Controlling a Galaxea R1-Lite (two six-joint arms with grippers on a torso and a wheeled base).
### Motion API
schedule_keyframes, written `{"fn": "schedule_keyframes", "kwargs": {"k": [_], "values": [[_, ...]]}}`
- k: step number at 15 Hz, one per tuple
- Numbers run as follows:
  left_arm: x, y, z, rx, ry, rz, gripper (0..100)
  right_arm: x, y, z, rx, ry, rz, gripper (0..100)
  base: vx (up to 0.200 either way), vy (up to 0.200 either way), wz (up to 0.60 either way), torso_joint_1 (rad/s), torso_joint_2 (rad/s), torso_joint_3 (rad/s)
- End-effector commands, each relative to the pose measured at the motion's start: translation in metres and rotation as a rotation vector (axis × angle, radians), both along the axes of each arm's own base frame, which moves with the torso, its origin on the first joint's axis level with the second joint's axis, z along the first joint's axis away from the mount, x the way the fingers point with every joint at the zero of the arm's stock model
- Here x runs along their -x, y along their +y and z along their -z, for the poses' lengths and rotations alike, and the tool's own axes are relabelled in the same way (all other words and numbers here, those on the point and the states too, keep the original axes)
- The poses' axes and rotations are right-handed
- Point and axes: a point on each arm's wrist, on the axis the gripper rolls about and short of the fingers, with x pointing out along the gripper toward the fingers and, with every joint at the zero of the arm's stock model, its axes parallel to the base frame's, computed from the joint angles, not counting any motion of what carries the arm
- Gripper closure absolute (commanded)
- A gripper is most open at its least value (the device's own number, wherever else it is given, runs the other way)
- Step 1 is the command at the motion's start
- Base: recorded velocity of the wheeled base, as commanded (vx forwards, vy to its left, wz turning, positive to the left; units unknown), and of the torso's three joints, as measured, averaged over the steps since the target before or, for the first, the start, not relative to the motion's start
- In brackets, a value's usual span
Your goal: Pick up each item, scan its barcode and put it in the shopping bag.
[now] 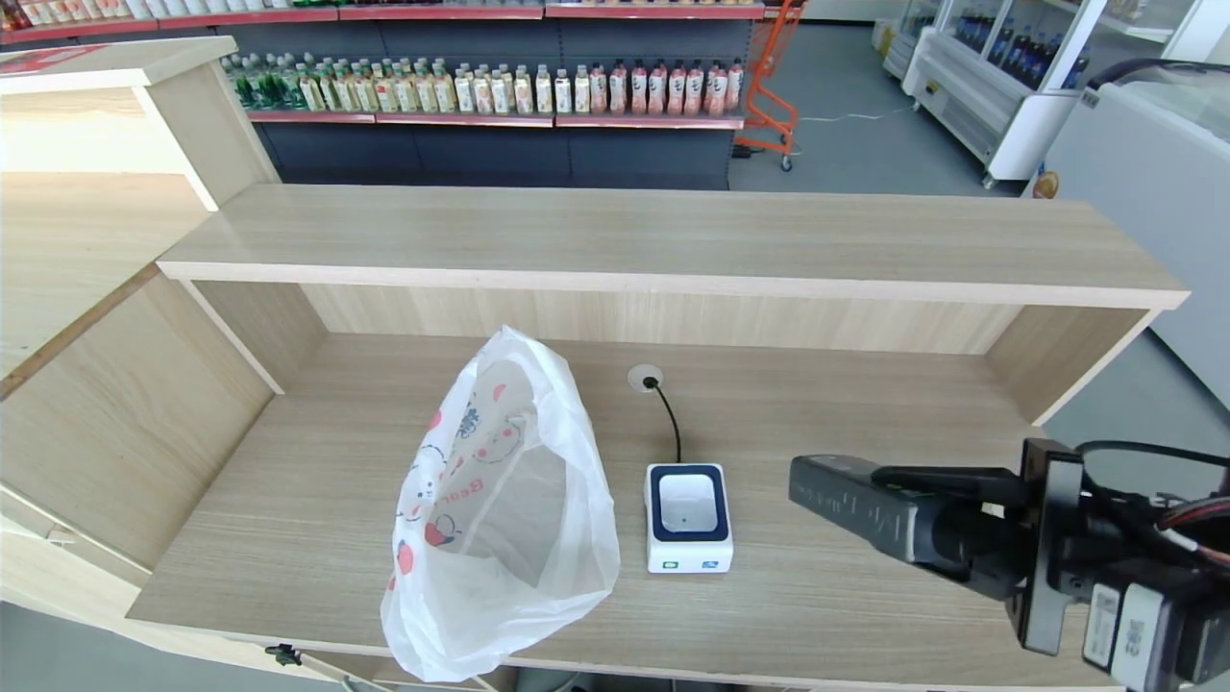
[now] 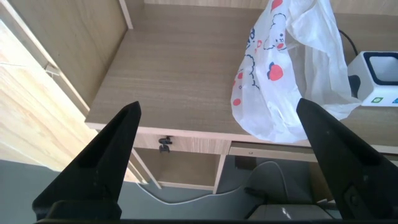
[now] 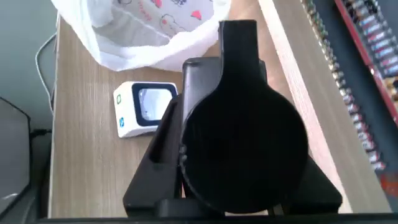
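Right claw [image 1: 913, 516] of mine pinches a dark box [image 1: 838, 495], its long axis pointing left above the counter [image 1: 288, 500]. Next leftward lies the scanner [image 1: 687, 516], window up. Farther left, a short gap from the scanner, stands the shopping bag [image 1: 500, 509].

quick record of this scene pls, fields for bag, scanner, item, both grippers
bag: white printed bag, standing open on the counter, to the robot's left of the scanner
scanner: white scanner, dark-framed window facing up, cable running back to a hole in the counter
item: dark item, held above the counter on the scanner's right, not over the window
right gripper: shut on the item
left gripper: open, empty, off the counter's front edge near the bag
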Motion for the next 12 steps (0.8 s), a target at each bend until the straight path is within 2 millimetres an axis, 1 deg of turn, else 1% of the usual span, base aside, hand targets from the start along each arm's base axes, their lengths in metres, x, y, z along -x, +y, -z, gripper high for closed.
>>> {"fn": "schedule_keyframes", "kwargs": {"k": [1, 2, 3, 4, 5, 6, 7, 8, 9, 10, 12], "values": [[0.0, 0.0, 0.0, 0.0, 0.0, -0.001, 0, 0.029, -0.038, -0.036, -0.302, 0.137, 0.333, 100, 0.0, 0.0, 0.0, 0.0, 0.0, 0.0], [0.0, 0.0, 0.0, 0.0, 0.0, -0.001, 0, 0.025, -0.039, -0.035, -0.42, 0.259, 0.445, 100, 0.0, 0.0, 0.0, 0.0, 0.0, 0.0], [0.0, 0.0, 0.0, 0.0, 0.0, -0.001, 0, 0.018, -0.038, -0.028, -0.53, 0.427, 0.534, 100, 0.0, 0.0, 0.0, 0.0, 0.0, 0.0], [0.0, 0.0, 0.0, 0.0, 0.0, -0.001, 0, 0.01, -0.033, -0.024, -0.643, 0.63, 0.574, 100, 0.0, 0.0, 0.0, 0.0, 0.0, 0.0], [0.0, 0.0, 0.0, 0.0, 0.0, -0.001, 0, 0.007, -0.031, -0.018, -0.724, 0.804, 0.602, 100, 0.0, 0.0, 0.0, 0.0, 0.0, 0.0], [0.0, 0.0, 0.0, 0.0, 0.0, -0.001, 0, 0.005, -0.029, -0.014, -0.792, 0.949, 0.613, 100, 0.0, 0.0, 0.0, 0.0, 0.0, 0.0], [0.0, 0.0, 0.0, 0.0, 0.0, -0.001, 0, 0.0, -0.022, -0.009, -0.865, 1.141, 0.58, 100, 0.0, 0.0, 0.0, 0.0, 0.0, 0.0], [0.0, 0.0, 0.0, 0.0, 0.0, -0.001, 0, -0.007, -0.019, -0.007, -0.91, 1.247, 0.574, 100, 0.0, 0.0, 0.0, 0.0, 0.0, 0.0], [0.0, 0.0, 0.0, 0.0, 0.0, -0.001, 0, -0.012, -0.018, -0.005, -0.937, 1.308, 0.574, 100, 0.0, 0.0, 0.0, 0.0, 0.0, 0.0], [0.0, 0.0, 0.0, 0.0, 0.0, -0.001, 0, -0.019, -0.013, 0.0, -0.943, 1.378, 0.583, 100, 0.0, 0.0, 0.0, 0.0, 0.0, 0.0], [0.0, 0.0, 0.0, 0.0, 0.0, -0.001, 0, -0.026, -0.008, 0.008, -0.917, 1.418, 0.599, 100, 0.0, 0.0, 0.0, 0.0, 0.0, 0.0]]}}
